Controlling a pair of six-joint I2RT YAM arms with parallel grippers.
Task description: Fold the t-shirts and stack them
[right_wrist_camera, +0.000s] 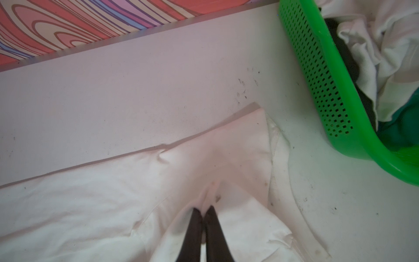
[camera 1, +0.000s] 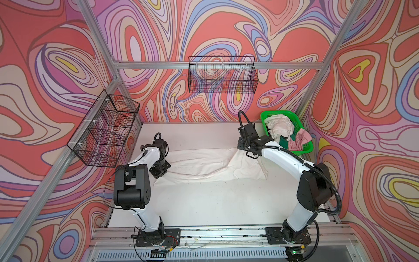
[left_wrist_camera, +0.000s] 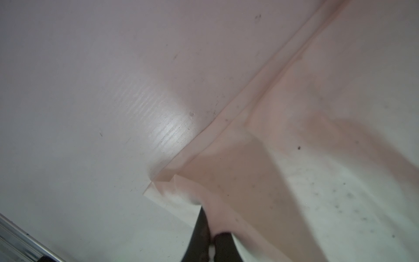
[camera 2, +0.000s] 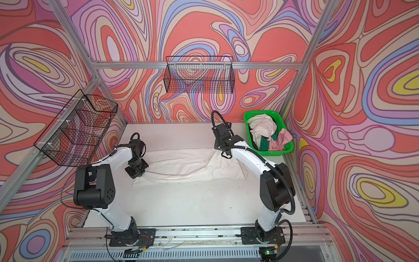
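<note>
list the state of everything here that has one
large white cloth t-shirt, lying on the table, partly folded, pinched by both grippers
left gripper, shut on the t-shirt
right gripper, shut on the t-shirt
bright green plastic mesh basket, upright, holding crumpled shirts

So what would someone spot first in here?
The swirly red, pink and purple walls all around. Next, the bright green plastic mesh basket at the far right corner of the white table, stuffed with crumpled white, dark green and pink t-shirts. Then the big white cloth t-shirt spread across it, pinched near its ends by the left gripper and right gripper.
</note>
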